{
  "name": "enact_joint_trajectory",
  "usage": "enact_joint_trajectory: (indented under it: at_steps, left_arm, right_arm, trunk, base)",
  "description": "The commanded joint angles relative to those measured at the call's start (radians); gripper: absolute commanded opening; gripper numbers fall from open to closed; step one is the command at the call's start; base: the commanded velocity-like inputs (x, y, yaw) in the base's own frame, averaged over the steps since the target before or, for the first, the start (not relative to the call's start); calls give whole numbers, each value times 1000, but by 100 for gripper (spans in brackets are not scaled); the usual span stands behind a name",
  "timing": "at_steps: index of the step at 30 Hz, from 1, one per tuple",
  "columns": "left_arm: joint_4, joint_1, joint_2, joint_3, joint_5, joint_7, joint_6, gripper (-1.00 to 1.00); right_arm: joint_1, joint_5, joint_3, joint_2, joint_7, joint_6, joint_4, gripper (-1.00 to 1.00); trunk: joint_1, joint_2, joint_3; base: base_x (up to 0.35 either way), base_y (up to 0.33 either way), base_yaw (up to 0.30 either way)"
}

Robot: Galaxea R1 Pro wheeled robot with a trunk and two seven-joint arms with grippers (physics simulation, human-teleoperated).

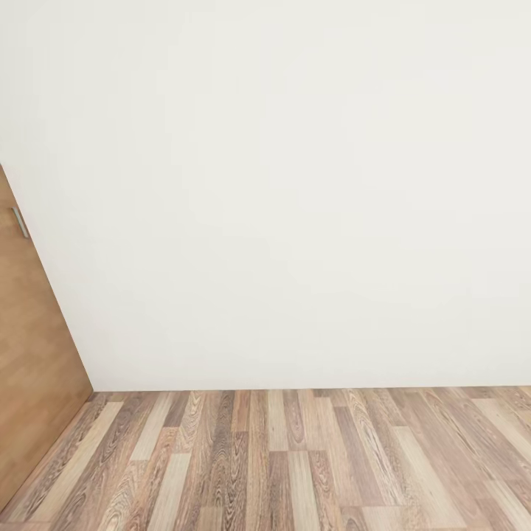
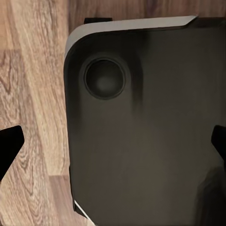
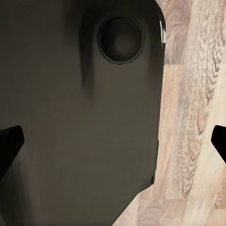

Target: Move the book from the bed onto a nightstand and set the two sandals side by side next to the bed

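Three views split the scene between them. From the head camera come a plain white wall (image 1: 280,184), a brown wood-plank floor (image 1: 295,464) below it, and a tan wooden door panel (image 1: 29,354) with a small metal handle (image 1: 20,223) at the left edge. Each wrist camera looks down on the robot's dark rounded base panel (image 2: 150,141) with a round recess (image 2: 104,78), floor planks beside it. The left jaws (image 2: 113,146) and right jaws (image 3: 113,143) stand spread wide, holding nothing. Book, bed, nightstand and sandals lie outside these pictures.
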Motion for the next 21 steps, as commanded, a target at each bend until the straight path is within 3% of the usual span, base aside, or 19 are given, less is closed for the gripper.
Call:
enact_joint_trajectory:
  at_steps: [1,11,13,21]
  left_arm:
    - [-7,0,0,0,0,0,-1,100]
    - [-63,1,1,1,0,0,-2,100]
    - [-127,0,0,0,-1,0,-2,100]
    - [-165,0,0,0,-2,0,-2,100]
  right_arm:
    - [0,0,-1,0,-1,0,-1,100]
    - [0,0,-1,0,-3,-2,-43,100]
    - [0,0,-1,-1,-3,-2,-131,100]
    - [0,0,-2,-5,-3,-1,-180,100]
  trunk:
    - [0,0,-1]
    - [0,0,-1]
    - [0,0,-1]
    - [0,0,-1]
  base:
    - [0,0,0]
    - [0,0,0]
    - [0,0,0]
    - [0,0,0]
